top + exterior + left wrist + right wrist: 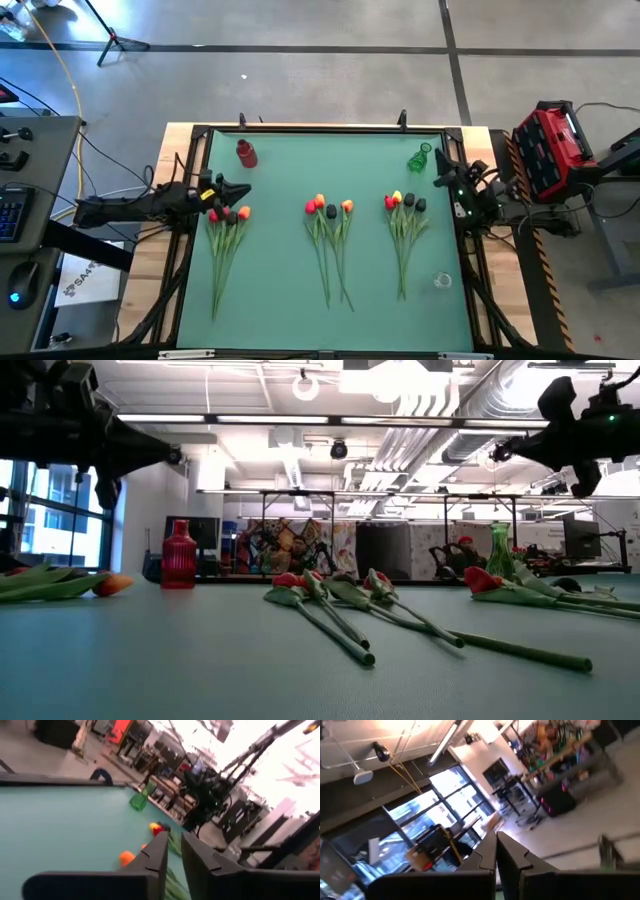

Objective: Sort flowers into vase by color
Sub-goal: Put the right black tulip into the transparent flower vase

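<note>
Three bunches of tulips lie flat on the green mat: a left bunch (228,215) (60,582), a middle bunch (328,208) (320,595) and a right bunch (405,203) (500,585), each mixing red and dark heads with orange or yellow ones. A red vase (246,153) (178,555) stands far left, a green vase (420,158) (499,552) far right, and a clear vase (442,281) near right. My left gripper (243,190) (174,855) hovers slightly open above the left bunch's heads. My right gripper (438,182) (496,851) hovers shut by the green vase.
A dark frame (320,128) borders the mat. The right arm (210,795) shows across the table in the left wrist view. Bare mat lies between the bunches and along the near edge (300,330). A red case (550,150) sits off the table's right side.
</note>
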